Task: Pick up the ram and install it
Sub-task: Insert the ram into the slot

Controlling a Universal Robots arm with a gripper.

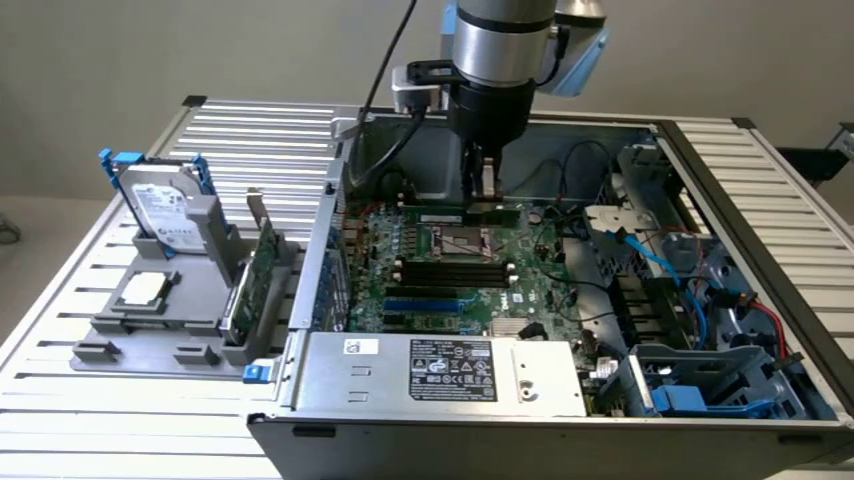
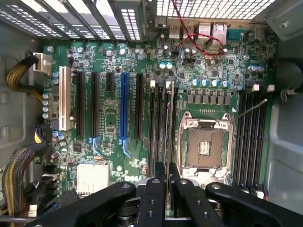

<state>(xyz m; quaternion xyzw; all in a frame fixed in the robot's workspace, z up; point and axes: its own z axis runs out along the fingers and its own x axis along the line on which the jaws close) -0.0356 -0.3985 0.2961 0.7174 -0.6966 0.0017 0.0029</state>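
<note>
The fingers (image 2: 154, 201) pinch the ram (image 2: 169, 123) edge-on, nearly closed, seemingly just above the motherboard (image 2: 109, 61) beside the CPU socket (image 2: 206, 146).

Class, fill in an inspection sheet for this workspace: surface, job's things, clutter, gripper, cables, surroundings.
Surface: slatted silver metal table carrying an open grey computer case.
Job's things: thin green ram stick, held over the green motherboard.
Clutter: grey plastic holder with a silver hard drive and a green expansion card.
Gripper: black gripper, shut on the ram stick.
Cables: blue cables and a red cable inside the case; black cable beside the arm.
Surroundings: plain grey wall.
</note>
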